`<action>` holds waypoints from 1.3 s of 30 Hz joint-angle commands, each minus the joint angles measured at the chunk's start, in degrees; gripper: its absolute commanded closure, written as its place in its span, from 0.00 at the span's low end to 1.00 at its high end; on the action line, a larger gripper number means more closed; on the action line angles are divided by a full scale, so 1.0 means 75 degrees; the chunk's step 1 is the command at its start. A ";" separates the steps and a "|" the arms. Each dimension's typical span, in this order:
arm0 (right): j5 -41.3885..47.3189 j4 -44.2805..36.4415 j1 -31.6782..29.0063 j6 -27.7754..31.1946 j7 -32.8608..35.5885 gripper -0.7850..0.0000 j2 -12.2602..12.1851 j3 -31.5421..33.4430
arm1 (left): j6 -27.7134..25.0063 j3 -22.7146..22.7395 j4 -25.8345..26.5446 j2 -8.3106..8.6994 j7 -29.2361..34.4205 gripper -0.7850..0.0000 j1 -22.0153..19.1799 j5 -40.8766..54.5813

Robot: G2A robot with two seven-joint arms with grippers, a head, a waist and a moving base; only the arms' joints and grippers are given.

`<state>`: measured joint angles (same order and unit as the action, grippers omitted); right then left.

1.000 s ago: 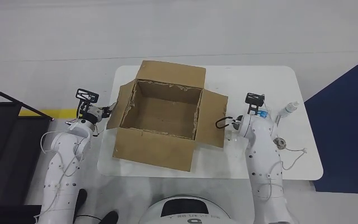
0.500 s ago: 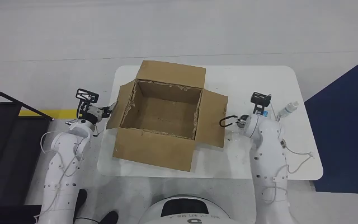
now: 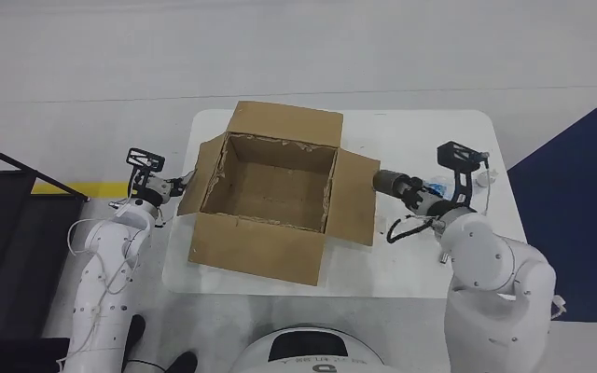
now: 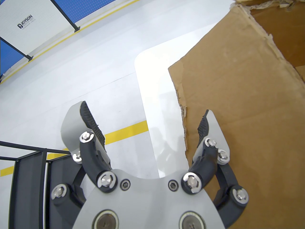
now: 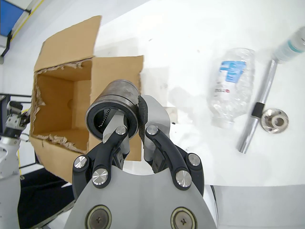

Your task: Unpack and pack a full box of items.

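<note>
**Metal sleeve held beside the open box**

Left of the cardboard box (image 3: 256,247), the left gripper (image 4: 145,114) hangs at the edge of the white, round-cornered table (image 3: 420,135). Its jaws are spread wide and hold nothing. The ribbed black rubber pads (image 4: 91,120) sit on curved silver fingers. The ragged edge of the box's left flap lies between them, and whether a finger touches it I cannot tell. Farther left of the box stands a black metal rack (image 3: 19,214).

The box is plain brown corrugated board. All four flaps are folded outward, the top rims are torn and fuzzy, and the smooth floor is in view.

Just right of the box's right flap, the right gripper (image 5: 129,117) is closed on a metal sleeve (image 5: 116,94). The sleeve is a short, dull grey cylinder, hollow, with a black ring at its open end. One finger reaches inside the bore and the other presses the outer wall.

Farther right of the box, a clear, crumpled plastic bottle (image 5: 232,86) with a blue-and-white label lies on its side on the table. Beyond it lies a thin polished steel rod (image 5: 262,101) with a small black collar. A round metal flange (image 5: 274,121) with a centre hole lies just beside the rod. A second bottle (image 5: 289,45), pale with a teal band, lies at the rod's other end.
</note>
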<state>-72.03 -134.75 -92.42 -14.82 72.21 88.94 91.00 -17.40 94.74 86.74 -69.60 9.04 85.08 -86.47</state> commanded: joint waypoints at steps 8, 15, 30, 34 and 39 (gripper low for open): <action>-0.1812 0.0393 0.0932 -0.0646 0.0729 1.00 0.0049 -0.2478 | 0.0000 0.0000 0.0000 0.0000 0.0000 0.00 0.0000 0.0000; -0.2833 0.1956 0.2286 -0.1154 0.1147 1.00 0.0279 -0.4159 | 0.0000 0.0000 0.0000 0.0000 0.0000 0.00 0.0000 0.0000; -0.4686 0.6735 0.4217 -0.0507 0.1795 1.00 0.1535 -0.5115 | 0.0000 0.0000 0.0000 0.0000 0.0000 0.00 0.0000 0.0000; -0.4834 0.7380 0.4353 -0.0433 0.1870 1.00 0.1863 -0.4878 | 0.0000 0.0000 0.0000 0.0000 0.0000 0.00 0.0000 0.0000; -0.4837 0.8060 0.4509 -0.0513 0.1788 1.00 0.2192 -0.4574 | 0.0000 0.0000 0.0000 0.0000 0.0000 0.00 0.0000 0.0000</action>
<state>-108.54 -75.16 -58.74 -18.54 85.75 104.99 56.32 -17.40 94.74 86.74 -69.60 9.04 85.08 -86.47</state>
